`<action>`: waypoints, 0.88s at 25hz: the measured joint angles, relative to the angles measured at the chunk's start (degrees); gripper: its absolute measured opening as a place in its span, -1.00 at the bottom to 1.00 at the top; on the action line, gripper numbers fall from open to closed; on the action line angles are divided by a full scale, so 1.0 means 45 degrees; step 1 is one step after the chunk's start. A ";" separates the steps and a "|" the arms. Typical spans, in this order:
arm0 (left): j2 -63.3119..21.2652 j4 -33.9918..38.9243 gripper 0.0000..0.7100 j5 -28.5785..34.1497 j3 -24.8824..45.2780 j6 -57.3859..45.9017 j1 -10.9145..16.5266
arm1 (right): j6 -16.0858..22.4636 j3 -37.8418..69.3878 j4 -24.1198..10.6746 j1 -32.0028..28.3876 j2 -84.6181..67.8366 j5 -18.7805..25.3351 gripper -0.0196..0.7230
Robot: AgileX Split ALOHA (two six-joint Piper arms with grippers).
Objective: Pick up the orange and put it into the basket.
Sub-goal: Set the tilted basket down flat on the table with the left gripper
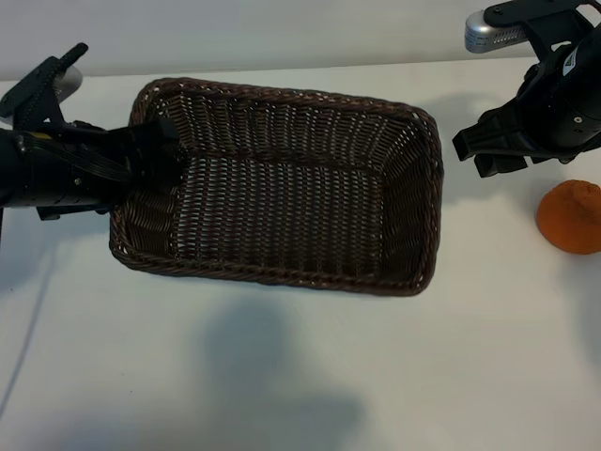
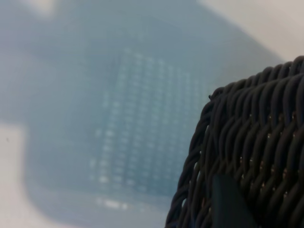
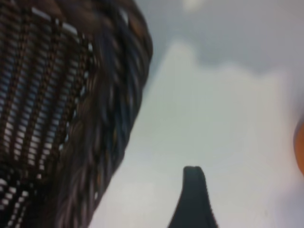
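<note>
The dark brown wicker basket (image 1: 413,202) is held up above mid-table. My left gripper (image 1: 160,155) straddles its left wall, one finger inside and one outside, shut on the wicker. In the left wrist view a dark finger (image 2: 229,202) presses against the weave (image 2: 256,137). The orange (image 1: 571,217) rests on the table at the far right, outside the basket. My right gripper (image 1: 481,150) hangs open and empty between the basket's right end and the orange, slightly behind both. The right wrist view shows one finger (image 3: 192,199), the basket's corner (image 3: 109,95) and a sliver of the orange (image 3: 300,147).
White table (image 1: 282,376) all around, with broad bare room in front of the basket and arm shadows across it. The orange lies close to the right edge of the exterior view.
</note>
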 joint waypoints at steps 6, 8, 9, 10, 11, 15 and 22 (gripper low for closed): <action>0.1396 -0.0438 -0.04 -0.0233 -0.0851 0.0159 0.0000 | 0.0000 0.0000 0.0000 0.0000 0.0000 0.0065 0.47; 0.1932 -0.0654 -0.04 -0.0175 -0.1421 0.0272 -0.0028 | 0.0000 -0.0004 0.0000 0.0000 0.0000 0.0065 0.47; 0.2197 -0.0761 -0.04 -0.0167 -0.1710 0.0298 -0.0073 | 0.0000 -0.0004 0.0000 0.0000 0.0000 0.0076 0.47; 0.2443 -0.0869 -0.04 -0.0167 -0.1999 0.0298 -0.0149 | 0.0000 -0.0004 0.0000 0.0000 0.0000 0.0076 0.47; 0.2686 -0.1003 -0.04 -0.0167 -0.2265 0.0312 -0.0257 | 0.0000 -0.0004 0.0000 0.0000 0.0000 0.0076 0.47; 0.3630 -0.1321 -0.04 -0.0167 -0.3088 0.0393 -0.0830 | 0.0000 -0.0004 0.0000 0.0000 0.0000 0.0076 0.47; 0.5032 -0.2045 -0.04 -0.0282 -0.3712 0.0621 -0.1609 | -0.0016 -0.0020 0.0000 0.0000 0.0000 0.0087 0.47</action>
